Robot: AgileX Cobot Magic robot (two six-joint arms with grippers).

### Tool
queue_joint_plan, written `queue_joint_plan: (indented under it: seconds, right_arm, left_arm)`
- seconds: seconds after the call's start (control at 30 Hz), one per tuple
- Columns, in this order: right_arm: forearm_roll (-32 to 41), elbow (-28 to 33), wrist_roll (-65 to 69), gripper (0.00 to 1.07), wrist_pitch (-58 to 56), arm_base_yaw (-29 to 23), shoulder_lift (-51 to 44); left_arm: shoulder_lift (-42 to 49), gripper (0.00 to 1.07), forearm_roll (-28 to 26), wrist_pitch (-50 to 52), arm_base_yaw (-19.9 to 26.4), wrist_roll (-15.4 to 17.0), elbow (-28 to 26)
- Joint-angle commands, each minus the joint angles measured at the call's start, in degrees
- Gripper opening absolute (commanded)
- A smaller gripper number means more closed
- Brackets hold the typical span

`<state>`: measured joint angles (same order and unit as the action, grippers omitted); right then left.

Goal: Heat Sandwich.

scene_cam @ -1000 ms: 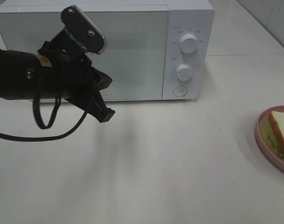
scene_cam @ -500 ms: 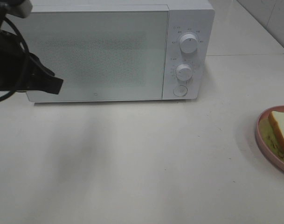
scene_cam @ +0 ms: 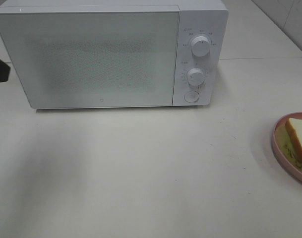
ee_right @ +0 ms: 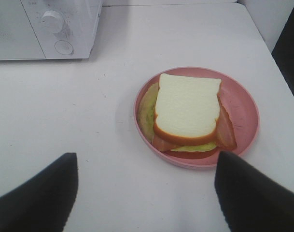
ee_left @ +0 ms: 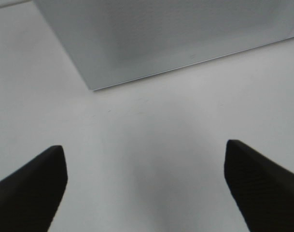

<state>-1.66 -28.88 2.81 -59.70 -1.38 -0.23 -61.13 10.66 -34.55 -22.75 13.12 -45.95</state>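
A kitchen-like setup: white microwave (scene_cam: 111, 54) on a plain white table (scene_cam: 151, 168), tiled wall behind.

No text can be read. The microwave (scene_cam: 111, 54) has small grey marks around its two knobs (scene_cam: 200, 45) on the control panel, but they are too small to read.

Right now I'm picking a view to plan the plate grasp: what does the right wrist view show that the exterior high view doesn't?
Only the right wrist view shows the whole sandwich on its pink plate, plus the open right gripper. Only the exterior high view shows the microwave with its shut door and upper knob. Both share the lower knob, round button and table.
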Motion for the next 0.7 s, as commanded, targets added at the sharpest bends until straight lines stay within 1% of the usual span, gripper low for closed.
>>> queue_joint_plan:
  seconds: [0.03, 0.07, 0.1, 0.13, 0.2, 0.23, 0.3, 0.33, 0.43, 0.53, 0.6, 0.67, 0.7]
  right_arm:
    - [-0.5, 0.1, -0.5, 0.75, 0.2, 0.3, -1.5]
    - [-0.5, 0.1, -0.5, 0.75, 0.2, 0.3, -1.5]
    - [-0.5, 0.1, -0.5, 0.75, 0.2, 0.3, -1.5]
    - [-0.5, 0.1, -0.5, 0.75, 0.2, 0.3, -1.5]
    - [-0.5, 0.1, -0.5, 0.75, 0.2, 0.3, -1.5]
    - [-0.5, 0.1, -0.5, 0.75, 0.2, 0.3, -1.5]
    - [-0.5, 0.1, -0.5, 0.75, 0.2, 0.3, -1.5]
    - [-0.5, 0.1, -0.5, 0.75, 0.2, 0.3, -1.5]
    - [-0.5, 0.1, -0.5, 0.75, 0.2, 0.3, -1.5]
    - [-0.4, 0.1, -0.6, 0.75, 0.2, 0.3, -1.5]
    - [-0.4, 0.1, -0.6, 0.75, 0.2, 0.3, -1.5]
    - [-0.4, 0.1, -0.6, 0.75, 0.2, 0.3, -1.5]
    - [-0.4, 0.1, -0.6, 0.75, 0.2, 0.3, -1.5]
  left_arm:
    - [2.7, 0.9, -0.6, -5.7, 4.0, -0.9, 0.1]
    - [4.4, 0.9, -0.6, -8.6, 6.2, -2.3, 0.1]
    - [5.3, 0.9, -0.6, -10.1, 7.2, -2.8, 0.1]
    - [5.3, 0.9, -0.6, -10.1, 7.2, -2.8, 0.1]
    - [7.1, 0.9, -0.6, -12.5, 9.2, -2.9, 0.1]
    - [9.0, 0.9, -0.6, -14.9, 11.1, -2.9, 0.1]
    - [11.0, 0.9, -0.6, -16.7, 12.7, -2.9, 0.1]
    - [11.0, 0.9, -0.6, -16.7, 12.7, -2.9, 0.1]
    - [16.0, 0.89, -0.6, -20.5, 13.3, -2.9, 0.1]
    - [18.6, 0.89, -0.6, -21.9, 13.3, -2.9, 0.3]
    - [22.9, 0.89, -0.6, -23.4, 13.3, -2.9, 1.5]
    - [24.5, 0.89, -0.6, -23.7, 13.3, -2.9, 1.9]
    - [28.0, 0.89, -0.7, -24.4, 13.3, -2.8, 3.3]
